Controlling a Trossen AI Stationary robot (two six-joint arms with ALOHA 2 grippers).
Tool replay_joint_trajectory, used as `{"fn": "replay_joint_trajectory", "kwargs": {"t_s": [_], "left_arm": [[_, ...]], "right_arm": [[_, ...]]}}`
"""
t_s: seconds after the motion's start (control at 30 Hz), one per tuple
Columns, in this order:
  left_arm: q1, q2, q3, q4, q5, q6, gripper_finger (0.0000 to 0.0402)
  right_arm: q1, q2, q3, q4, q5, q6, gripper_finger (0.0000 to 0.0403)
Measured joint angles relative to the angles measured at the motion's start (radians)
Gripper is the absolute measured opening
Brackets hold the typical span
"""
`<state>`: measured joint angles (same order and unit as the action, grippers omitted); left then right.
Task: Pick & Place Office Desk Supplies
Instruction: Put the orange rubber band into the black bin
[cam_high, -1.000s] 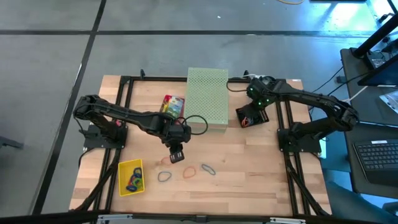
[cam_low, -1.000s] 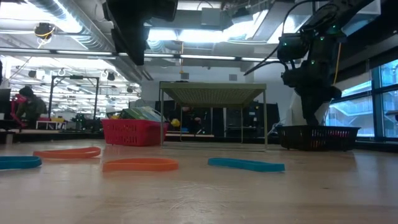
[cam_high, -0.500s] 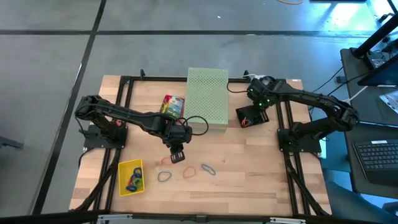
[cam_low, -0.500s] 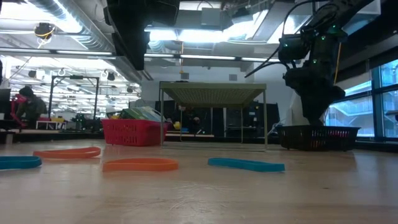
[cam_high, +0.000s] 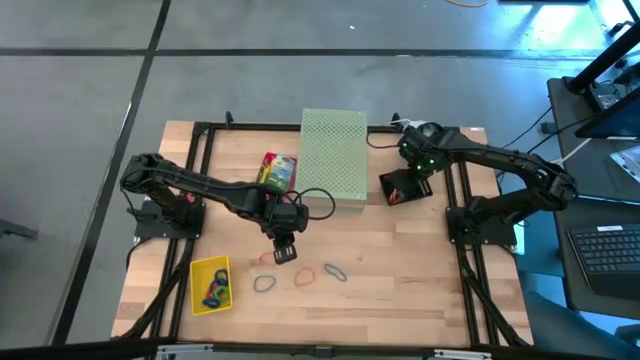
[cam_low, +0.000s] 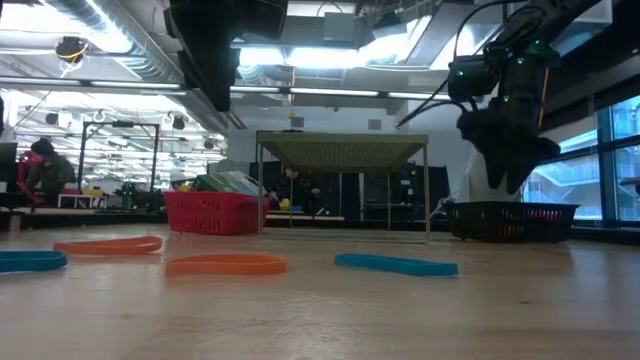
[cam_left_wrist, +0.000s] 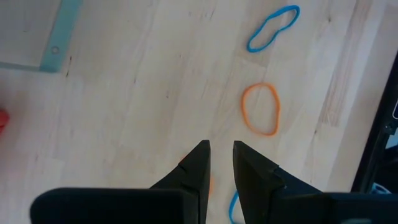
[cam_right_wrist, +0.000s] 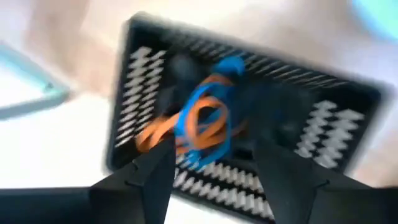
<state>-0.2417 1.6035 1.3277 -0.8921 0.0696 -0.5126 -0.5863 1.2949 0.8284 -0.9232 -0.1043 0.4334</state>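
Sorting loose rubber bands into bins is the step we judge to be in hand. Nearest the front edge of the wooden table (cam_high: 400, 300) lie four thin rubber loops: a blue-green one (cam_high: 264, 284), two orange ones (cam_high: 305, 275) and a blue one (cam_high: 335, 271), all apart from each other. Our left gripper (cam_high: 284, 252) hovers well above and behind them, fingers nearly together with only a slim gap and nothing between them that we can see; in its wrist view an orange loop (cam_left_wrist: 260, 109) sits just ahead of the tips. Next move likely calls for spreading the fingers, dropping down and pinching one thin flat band off the wood. To the left sits a small yellow tray (cam_high: 196, 273) with bands in it. Farther back, a yellow-and-green card box (cam_high: 277, 170) rests beside the large pale green perforated box (cam_high: 334, 155), which we leave alone. Our right gripper (cam_high: 412, 172) hangs over the black mesh basket (cam_high: 392, 183), fingers spread and empty, with blue and orange bands (cam_right_wrist: 205, 124) lying inside. Nothing blocks the loops; the left arm's cable hangs near.
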Motion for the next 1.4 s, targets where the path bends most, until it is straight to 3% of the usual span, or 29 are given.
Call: {"fn": "replay_joint_trajectory", "kwargs": {"t_s": [0.13,0.37,0.67,0.97,1.27,1.4], "left_arm": [[0.000,0.000,0.000,0.000,0.000,0.001,0.0063],[-0.012,0.007,0.000,0.051,0.030,0.018,0.0063],[-0.064,0.145,0.000,0.136,0.115,0.175,0.0066],[-0.060,0.272,0.000,0.265,0.083,0.252,0.0091],[-0.097,0.342,0.000,0.316,0.117,0.264,0.0115],[-0.117,0.346,0.000,0.314,0.059,0.266,0.0118]], "right_arm": [[0.008,0.000,0.000,-0.006,0.028,0.005,0.0197],[0.036,-0.020,0.000,-0.021,-0.032,0.000,0.0176],[0.131,-0.234,0.065,-0.021,-0.068,0.091,0.0171],[0.197,-0.373,0.210,-0.022,-0.054,0.212,0.0171],[0.258,-0.392,0.257,-0.035,-0.045,0.249,0.0171],[0.278,-0.392,0.257,-0.035,-0.042,0.263,0.0171]]}}
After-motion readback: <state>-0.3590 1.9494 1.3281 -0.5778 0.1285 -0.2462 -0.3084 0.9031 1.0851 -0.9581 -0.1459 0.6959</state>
